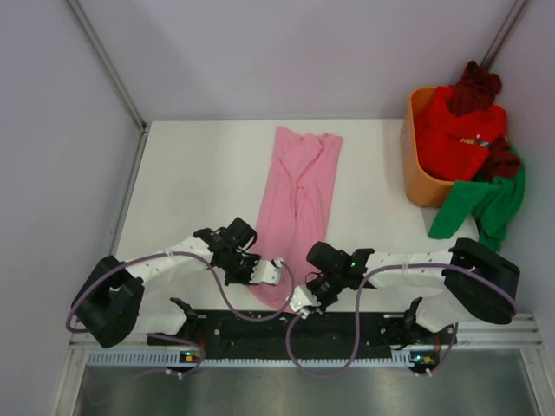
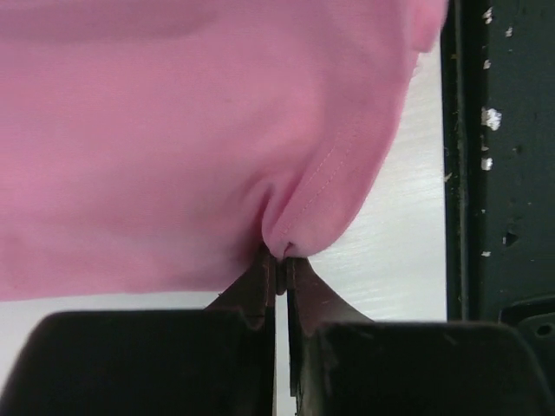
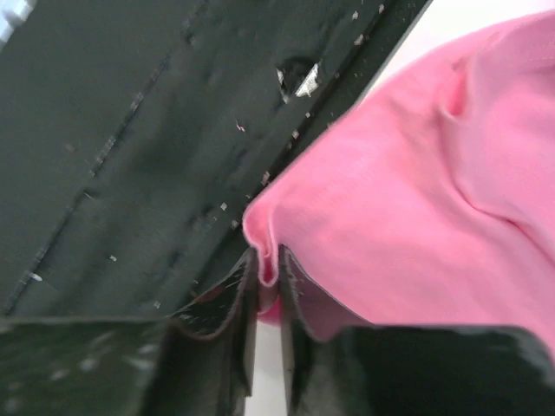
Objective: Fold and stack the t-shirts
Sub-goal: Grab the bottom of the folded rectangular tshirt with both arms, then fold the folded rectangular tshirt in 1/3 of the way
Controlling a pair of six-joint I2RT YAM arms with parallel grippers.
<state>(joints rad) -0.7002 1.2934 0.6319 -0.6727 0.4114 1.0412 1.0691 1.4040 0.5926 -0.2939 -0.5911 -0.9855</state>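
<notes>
2 white arms (image 1: 178,258) (black joints (image 1: 113,305)), purple cables (image 1: 223,295)

Top view: bright, even, diffuse light; sharp throughout; faint soft shadows on the white flat surface (image 1: 199,173). Wrist views: soft light pink cloth t-shirt (image 2: 173,130) evenly lit, slightly blurred; dark foreground underexposed, out of focus.

Light pink t-shirt (image 1: 297,204) folded lengthwise into a narrow strip, laid centrally, near corners pinched, bright red t-shirt (image 1: 453,139) and dark maroon t-shirt (image 1: 475,87) heaped far right, green t-shirt (image 1: 486,201) draped alongside.
</notes>
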